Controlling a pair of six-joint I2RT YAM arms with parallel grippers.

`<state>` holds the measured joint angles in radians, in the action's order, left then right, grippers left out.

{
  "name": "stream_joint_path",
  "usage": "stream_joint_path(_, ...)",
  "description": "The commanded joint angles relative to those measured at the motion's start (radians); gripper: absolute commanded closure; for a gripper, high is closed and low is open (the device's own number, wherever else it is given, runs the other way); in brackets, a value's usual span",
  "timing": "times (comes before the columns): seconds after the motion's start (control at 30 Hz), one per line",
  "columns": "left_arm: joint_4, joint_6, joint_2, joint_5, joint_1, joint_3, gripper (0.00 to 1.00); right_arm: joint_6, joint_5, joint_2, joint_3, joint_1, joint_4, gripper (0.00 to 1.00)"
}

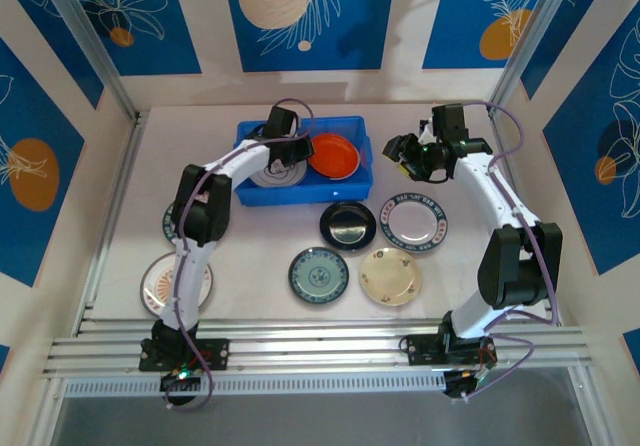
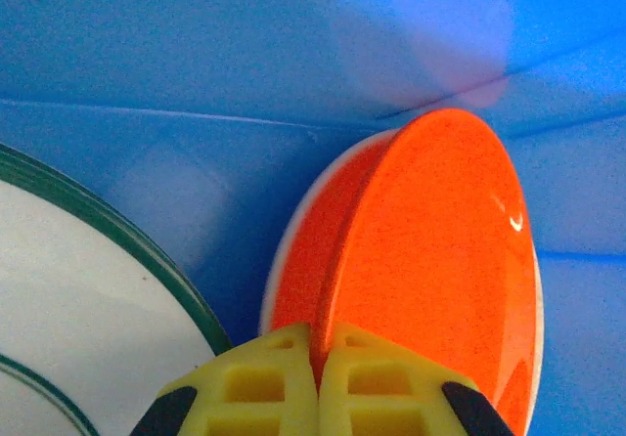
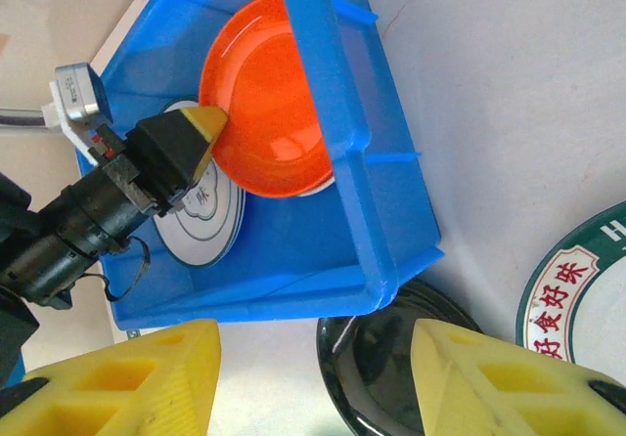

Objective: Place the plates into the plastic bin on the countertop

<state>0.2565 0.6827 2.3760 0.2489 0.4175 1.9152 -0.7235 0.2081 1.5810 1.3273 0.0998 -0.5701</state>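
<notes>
The blue plastic bin (image 1: 255, 192) stands at the back of the countertop (image 1: 270, 306). In it an orange plate (image 1: 336, 155) sits tilted, and my left gripper (image 1: 297, 149) is shut on its near rim. In the left wrist view the yellow fingers (image 2: 264, 377) pinch that orange plate (image 2: 440, 250) beside a white, green-rimmed plate (image 2: 68, 289). My right gripper (image 1: 405, 156) hovers open and holding nothing just right of the bin. Below its jaws (image 3: 315, 333) lie the bin's corner (image 3: 391, 260) and a glossy black plate (image 3: 381, 368).
On the countertop lie a black plate (image 1: 348, 225), a white dark-rimmed plate (image 1: 413, 222), a teal plate (image 1: 319, 274) and a cream plate (image 1: 391, 275). Two more plates (image 1: 150, 284) lie at the left, partly under my left arm. Metal rails (image 1: 320, 351) run along the near edge.
</notes>
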Motion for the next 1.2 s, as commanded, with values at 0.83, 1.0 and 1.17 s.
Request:
stream_joint_path(0.83,0.273,-0.168,0.003,-0.121,0.046,0.227,0.37,0.108,-0.107,-0.039,-0.026,0.048,-0.106,0.45)
stream_joint_path(1.0,0.27,-0.176,-0.006,-0.138,0.053,0.225,0.38,0.112,-0.106,-0.039,-0.022,0.048,-0.109,0.45)
stream_joint_path(1.17,0.246,-0.202,-0.047,-0.154,0.07,0.19,0.31,0.113,-0.101,-0.044,-0.018,0.046,-0.111,0.45)
